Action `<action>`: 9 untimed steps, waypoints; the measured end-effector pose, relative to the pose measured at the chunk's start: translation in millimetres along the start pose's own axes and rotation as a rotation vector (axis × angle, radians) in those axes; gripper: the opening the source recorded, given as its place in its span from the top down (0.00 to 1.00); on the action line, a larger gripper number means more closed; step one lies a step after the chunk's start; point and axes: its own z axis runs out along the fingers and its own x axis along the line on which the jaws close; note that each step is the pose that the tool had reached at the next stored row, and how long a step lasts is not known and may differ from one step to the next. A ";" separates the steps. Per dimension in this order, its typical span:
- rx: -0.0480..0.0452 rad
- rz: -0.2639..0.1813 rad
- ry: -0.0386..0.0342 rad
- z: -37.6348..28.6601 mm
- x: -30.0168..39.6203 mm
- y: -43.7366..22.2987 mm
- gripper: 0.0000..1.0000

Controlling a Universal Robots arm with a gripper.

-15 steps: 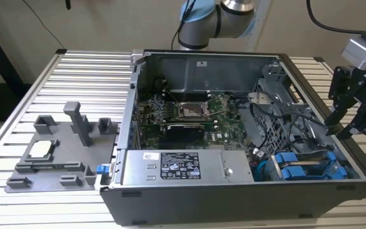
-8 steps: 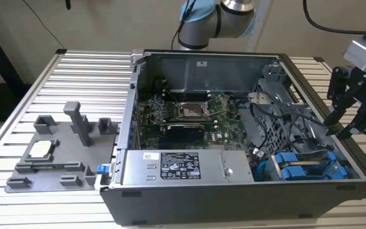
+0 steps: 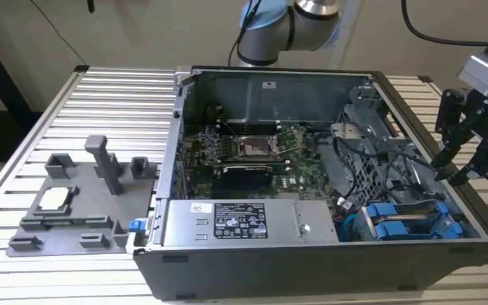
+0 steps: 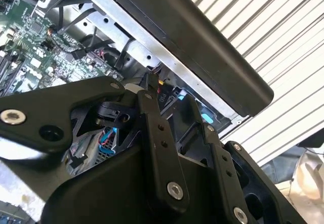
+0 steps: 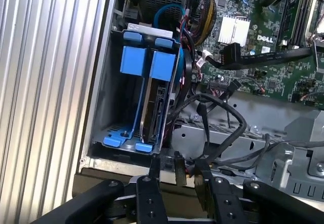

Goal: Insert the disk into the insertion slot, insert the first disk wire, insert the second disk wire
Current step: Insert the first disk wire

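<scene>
A ribbed metal bench (image 3: 117, 95) carries an open computer case (image 3: 269, 270) lying on its side. A grey moulded fixture (image 3: 74, 203) sits beside the case on the exterior view's left. Inside the case are the green motherboard (image 3: 253, 159) and, along the near wall, the grey power supply (image 3: 244, 222).

In the near corner on the exterior view's right stands the sheet-metal drive cage, whose bay is the insertion slot (image 5: 104, 102). The disk (image 5: 163, 66) sits inside that slot in its blue carrier, seen edge-on in the first wrist view. In the exterior view its blue frame (image 3: 401, 227) shows beside a second blue carrier (image 5: 132, 57).

The gripper (image 3: 457, 175) hangs over the case's wall on the exterior view's right, above and just beyond the cage. Its jaws are spread and hold nothing. In the first wrist view the gripper (image 5: 177, 176) is over the case's rim at the cage's end, near the disk but clear of it.

Loose black cables (image 5: 223, 117) loop between the cage and the motherboard. Whether any of them is plugged into the disk cannot be told.
</scene>
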 end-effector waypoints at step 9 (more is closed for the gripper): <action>0.0000 -0.001 0.0003 -0.1 0.0 0.0 0.75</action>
